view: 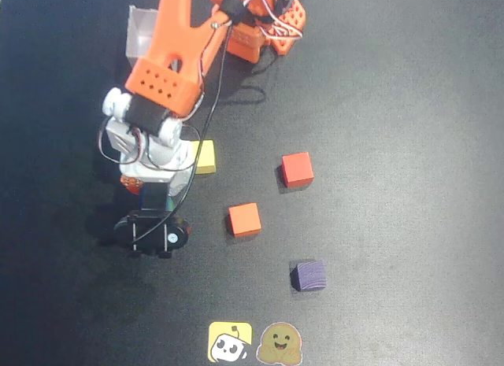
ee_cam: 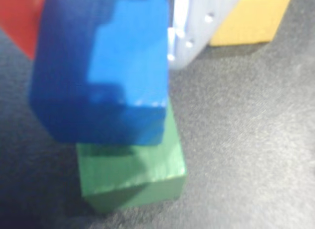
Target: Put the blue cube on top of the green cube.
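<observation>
In the wrist view the blue cube (ee_cam: pixel 113 71) sits between the red finger (ee_cam: pixel 17 19) on its left and the white finger (ee_cam: pixel 197 27) on its right. My gripper (ee_cam: pixel 106 22) is shut on it. The green cube (ee_cam: pixel 130 172) stands on the black table right below it, with the blue cube overlapping its top and shifted a little to the left. I cannot tell whether the two cubes touch. In the overhead view the gripper (view: pixel 153 189) hangs at the left of the table, and the arm hides both cubes.
A yellow cube (view: pixel 203 156) stands close beside the gripper, also in the wrist view (ee_cam: pixel 248 19). A red cube (view: pixel 298 168), an orange cube (view: pixel 244 219) and a purple cube (view: pixel 309 275) lie to the right. Two stickers (view: pixel 230 342) lie at the front edge. A clear box (view: pixel 142 31) stands at the back.
</observation>
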Action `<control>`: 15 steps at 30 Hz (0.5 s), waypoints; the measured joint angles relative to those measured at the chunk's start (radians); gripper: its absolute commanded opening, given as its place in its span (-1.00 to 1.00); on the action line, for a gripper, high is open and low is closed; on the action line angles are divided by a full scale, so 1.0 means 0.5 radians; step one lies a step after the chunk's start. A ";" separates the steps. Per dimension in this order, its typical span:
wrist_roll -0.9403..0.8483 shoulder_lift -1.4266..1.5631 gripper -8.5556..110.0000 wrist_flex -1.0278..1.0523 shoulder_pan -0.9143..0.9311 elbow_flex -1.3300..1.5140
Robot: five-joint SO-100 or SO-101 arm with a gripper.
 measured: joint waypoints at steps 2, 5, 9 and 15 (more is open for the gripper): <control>0.000 -0.015 -0.72 0.000 0.000 0.000; 0.000 -0.028 -0.72 -0.028 0.000 0.012; 0.000 -0.034 -0.72 -0.037 0.000 0.012; 0.021 -0.034 -0.72 -0.037 -0.003 0.012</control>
